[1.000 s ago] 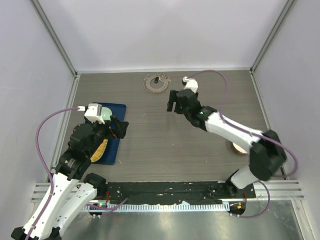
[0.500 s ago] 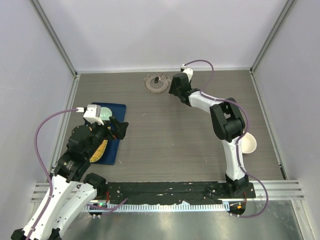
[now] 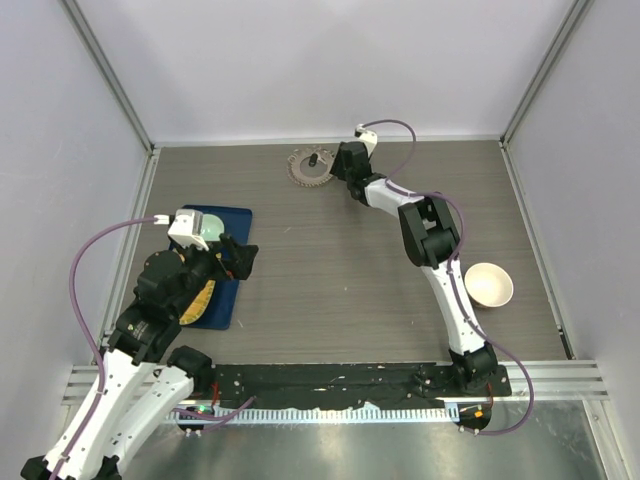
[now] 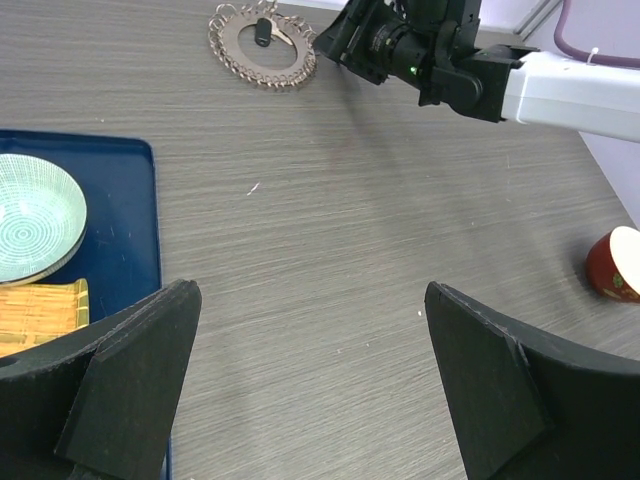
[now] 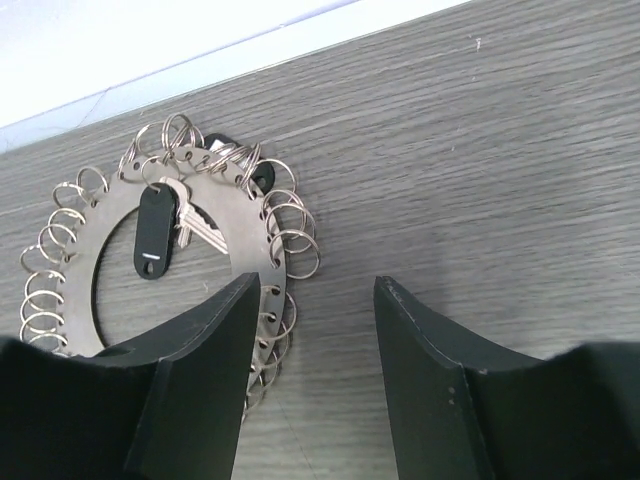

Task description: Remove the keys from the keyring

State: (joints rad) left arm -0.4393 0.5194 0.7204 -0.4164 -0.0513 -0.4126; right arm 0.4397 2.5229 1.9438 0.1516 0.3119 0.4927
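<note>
The keyring [image 3: 303, 175] lies flat at the table's far middle, a grey metal disc fringed with small wire loops [image 5: 115, 235]. A black-headed key [image 5: 153, 240] with a silver blade lies across its hole. A second black head [image 5: 263, 176] peeks from under the fringe. My right gripper [image 5: 315, 285] hovers low at the ring's right edge, open about halfway. Its left finger [image 5: 200, 370] overlaps the fringe and nothing is pinched. My left gripper [image 4: 310, 300] stands wide open over bare table, far from the ring [image 4: 262, 48].
A blue tray [image 3: 228, 300] at the left holds a green patterned bowl [image 4: 30, 215] and a yellow bamboo piece [image 4: 40, 315]. A pale bowl with a red outside [image 3: 489, 285] sits at the right. The back wall runs just behind the ring.
The right arm stretched toward the far edge and left, bringing its gripper to the ring's right side. Its jaws narrowed from wide to about half. The left arm stayed put.
</note>
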